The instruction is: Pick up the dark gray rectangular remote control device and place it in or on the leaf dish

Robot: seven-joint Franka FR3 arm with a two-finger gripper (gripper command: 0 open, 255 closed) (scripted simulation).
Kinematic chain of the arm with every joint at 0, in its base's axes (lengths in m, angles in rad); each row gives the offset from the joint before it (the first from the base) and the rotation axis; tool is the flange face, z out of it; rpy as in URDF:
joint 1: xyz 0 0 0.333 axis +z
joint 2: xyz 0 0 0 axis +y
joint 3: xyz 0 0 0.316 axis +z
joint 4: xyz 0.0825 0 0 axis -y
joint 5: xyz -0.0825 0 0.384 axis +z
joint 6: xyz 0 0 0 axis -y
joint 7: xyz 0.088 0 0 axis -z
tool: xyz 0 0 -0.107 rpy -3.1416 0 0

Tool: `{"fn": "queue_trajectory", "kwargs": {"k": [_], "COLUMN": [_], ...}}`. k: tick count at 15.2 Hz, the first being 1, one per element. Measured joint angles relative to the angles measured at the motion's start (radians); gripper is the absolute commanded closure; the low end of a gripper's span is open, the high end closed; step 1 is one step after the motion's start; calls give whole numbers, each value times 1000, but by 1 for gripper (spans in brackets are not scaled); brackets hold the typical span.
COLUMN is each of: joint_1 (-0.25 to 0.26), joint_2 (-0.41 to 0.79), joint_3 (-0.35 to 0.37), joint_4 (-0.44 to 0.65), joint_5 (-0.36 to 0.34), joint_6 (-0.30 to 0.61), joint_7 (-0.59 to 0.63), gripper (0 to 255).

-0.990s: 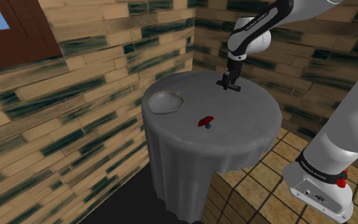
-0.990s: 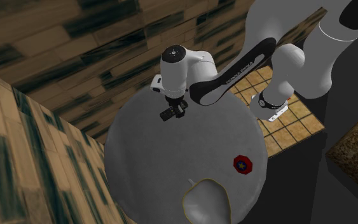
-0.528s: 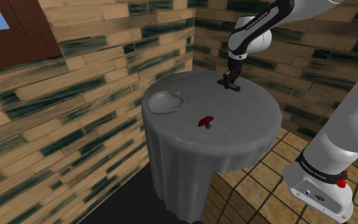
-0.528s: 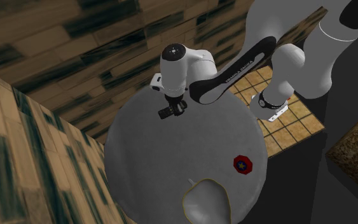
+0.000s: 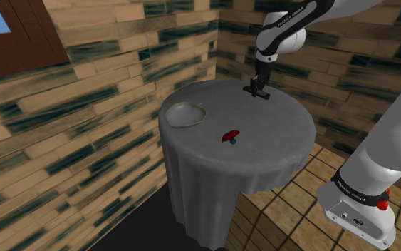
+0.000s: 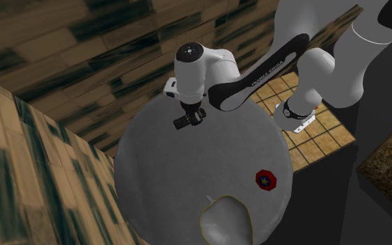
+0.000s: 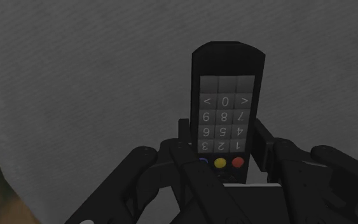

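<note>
The claw (image 7: 224,139) hides the remote's (image 7: 227,83) near end; the frame edge crops the leaf dish (image 6: 225,223)

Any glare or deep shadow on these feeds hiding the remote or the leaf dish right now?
Wrist view: dim, even light, no glare; the keypad digits of the remote read plainly where it sits clasped in the gripper. Shoulder view: flat light, the leaf dish stands pale against the grey tablecloth. Second exterior view: darker, and its bottom edge cuts off part of the dish.

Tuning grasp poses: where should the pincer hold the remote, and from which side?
The remote is long and flat: take its long side edges, across the narrow width, from above the keypad face. The pincer clasps it so, near the coloured buttons.
</note>
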Motion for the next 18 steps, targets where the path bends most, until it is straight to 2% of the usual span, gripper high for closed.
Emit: {"fn": "queue_trajectory", "kwargs": {"k": [18], "joint_1": [0], "joint_2": [-120], "joint_3": [6], "joint_4": [121], "joint_5": [-34], "joint_6": [-238], "joint_7": [29], "gripper": [255]}}
